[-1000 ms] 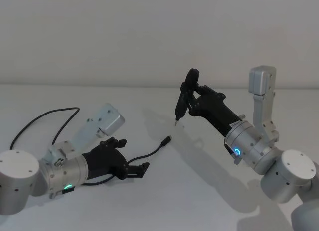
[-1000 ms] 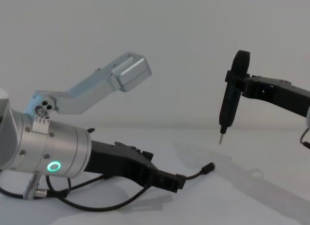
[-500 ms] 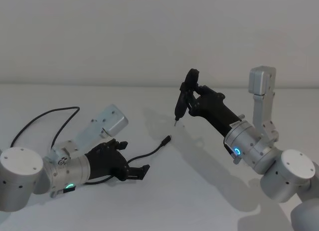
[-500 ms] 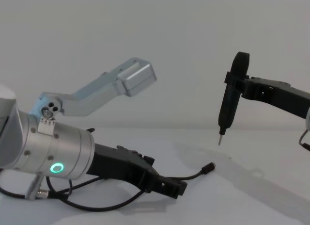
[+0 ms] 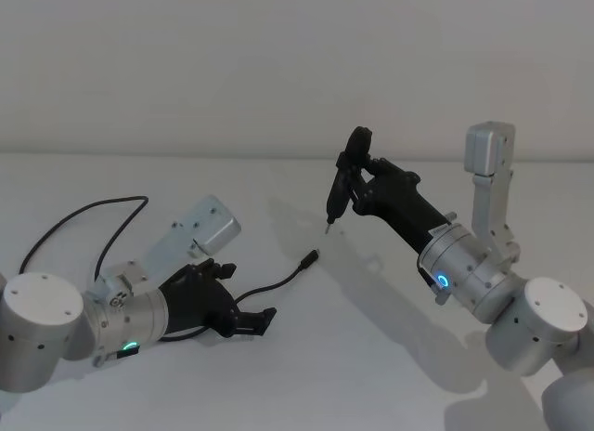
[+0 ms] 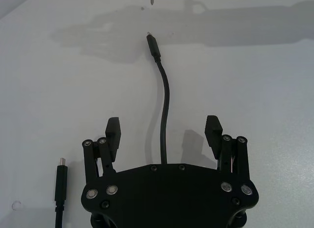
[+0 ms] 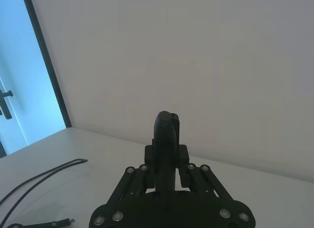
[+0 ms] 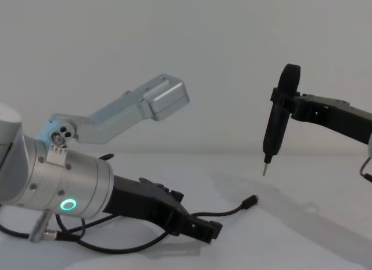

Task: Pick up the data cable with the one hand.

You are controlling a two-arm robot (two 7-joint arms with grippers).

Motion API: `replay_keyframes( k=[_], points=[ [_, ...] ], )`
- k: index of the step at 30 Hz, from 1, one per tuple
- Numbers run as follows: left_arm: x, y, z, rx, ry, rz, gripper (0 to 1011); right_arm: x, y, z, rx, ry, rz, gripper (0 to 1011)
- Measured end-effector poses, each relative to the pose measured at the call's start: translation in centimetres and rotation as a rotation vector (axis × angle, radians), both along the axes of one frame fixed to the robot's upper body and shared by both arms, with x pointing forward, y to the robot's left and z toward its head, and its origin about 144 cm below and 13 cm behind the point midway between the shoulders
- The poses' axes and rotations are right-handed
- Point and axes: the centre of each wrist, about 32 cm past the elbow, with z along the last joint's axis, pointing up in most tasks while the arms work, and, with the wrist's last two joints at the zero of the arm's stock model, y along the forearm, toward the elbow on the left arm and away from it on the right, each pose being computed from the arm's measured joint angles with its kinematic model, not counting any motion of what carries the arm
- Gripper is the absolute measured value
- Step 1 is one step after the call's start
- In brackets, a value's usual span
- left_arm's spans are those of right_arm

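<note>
Left wrist view: the black two-finger left tool (image 6: 163,127) on its silver wrist is spread wide. One finger sits on each side of the thin black flexible data cable (image 6: 164,105), which runs up the middle of the frame between them.
Cable's place: it lies flat on the white bench (image 5: 371,357), left of centre in the head view. It curves from under the left tool out to its small black metal-tipped plug (image 5: 312,259) near mid-frame.
Handling: I judge it light and limp. It should bend and sag rather than lift as one piece, with the plug end drooping. The cord is thin and round, so it may roll or slip past fingers that close too high.
Where to hold: on the plain cord between the fingers, short of the plug, with the fingertips low against the bench. The metal tip is best left alone.
Contact: the fingers do not touch the cord.
Nearby: the cable's other end, with its silver connector (image 6: 61,176), lies at lower left, outside the fingers.
Right tool (image 5: 357,185): clamped on a slim black pen-shaped driver with a pointed metal tip (image 8: 276,127). The driver is upright, right of centre, and apart from the cable.
</note>
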Motion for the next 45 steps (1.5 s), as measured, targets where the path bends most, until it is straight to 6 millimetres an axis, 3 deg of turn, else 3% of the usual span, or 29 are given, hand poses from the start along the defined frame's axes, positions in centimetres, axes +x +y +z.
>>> replay_keyframes(
  k=[6,10,24,25,39,45],
  points=[
    [0.0,0.0,0.0,0.004,-0.001,0.002,1001,0.0,0.0,-0.1,0.001,0.002,-0.001,275],
    [0.0,0.0,-0.1,0.006,-0.002,0.003,931,0.0,-0.1,-0.1,0.002,0.003,-0.002,274],
    [0.0,0.0,-0.1,0.009,-0.002,0.005,540,0.0,-0.1,-0.4,0.008,0.016,-0.005,275],
    [0.0,0.0,-0.1,0.009,-0.002,0.005,472,0.0,-0.1,-0.5,0.008,0.018,-0.005,274],
    [0.0,0.0,-0.1,0.010,-0.003,0.005,58,0.1,-0.1,-0.9,0.003,0.040,0.002,274],
    [0.0,0.0,-0.1,0.010,-0.003,0.005,39,0.3,0.1,-1.2,0.001,0.049,0.004,275]
  ],
)
